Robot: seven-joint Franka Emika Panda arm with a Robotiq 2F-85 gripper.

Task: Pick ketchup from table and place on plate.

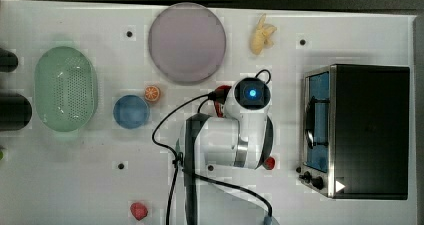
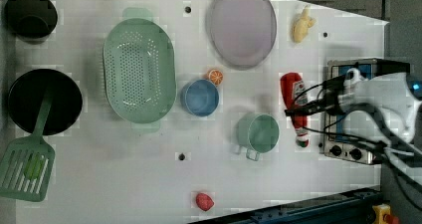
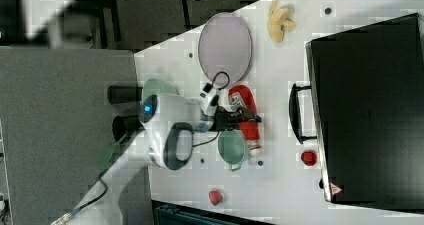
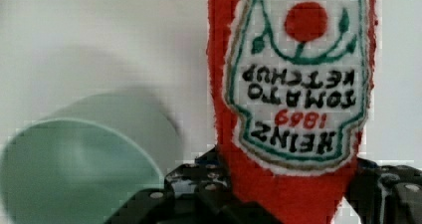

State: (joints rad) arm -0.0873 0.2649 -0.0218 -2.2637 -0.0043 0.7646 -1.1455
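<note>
In the left view, L to R: greyish-lilac round flat plate (image 2: 242,26) at the far edge of the white tabletop (image 2: 99,184), pale green cup (image 2: 258,132) nearer, then red plush ketchup bottle (image 2: 294,104) w/ white label. My black pincer (image 2: 301,109) is clamped on its middle; bottle well apart from plate.

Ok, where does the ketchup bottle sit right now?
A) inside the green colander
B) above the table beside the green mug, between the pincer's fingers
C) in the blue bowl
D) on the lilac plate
B: the ketchup bottle is above the table next to the green mug, with the pincer closed across its body; the plate is bare.
</note>
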